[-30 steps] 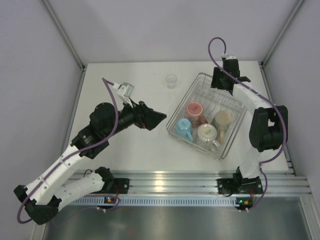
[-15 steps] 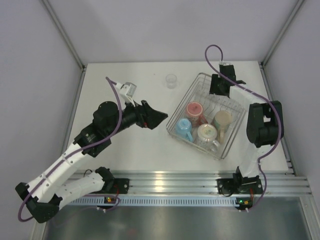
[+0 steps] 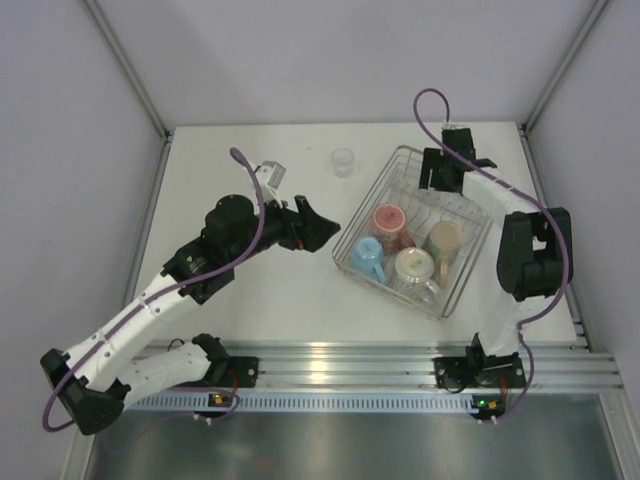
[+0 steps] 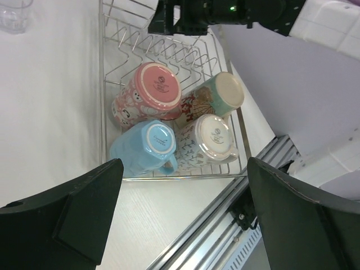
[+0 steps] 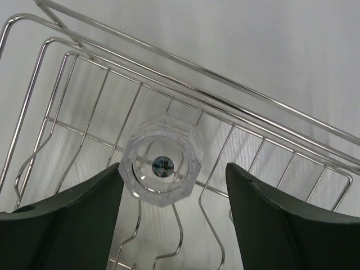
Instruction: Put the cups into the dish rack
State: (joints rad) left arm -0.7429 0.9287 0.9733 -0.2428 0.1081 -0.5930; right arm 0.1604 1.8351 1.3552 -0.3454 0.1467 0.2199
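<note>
Now the right gripper (image 3: 442, 182) hangs over the far corner of the dish rack (image 4: 102, 84). Its two fingers are apart. A small clear glass (image 5: 163, 169) sits between them, on the wires of the rack. One finger is very close to the glass and may be touching it, but that is hard to tell. On the other side there is a gap, so the gripper is not squeezing the glass.

The left gripper (image 3: 322, 224) is wide open and has nothing in it. It hangs over the table (image 3: 250, 300), just beside the left side of the rack, and points at it.

Four mugs are in the near part of the rack, packed close together. The pink mug (image 4: 154, 93), the light blue mug (image 4: 152, 143) and the cream mug (image 4: 212, 138) are all bottom up. The green patterned mug (image 4: 216, 95) lies tipped over, next to the pink one.

Another glass (image 3: 343, 160) stands alone on the table, near the rack's far left corner.
</note>
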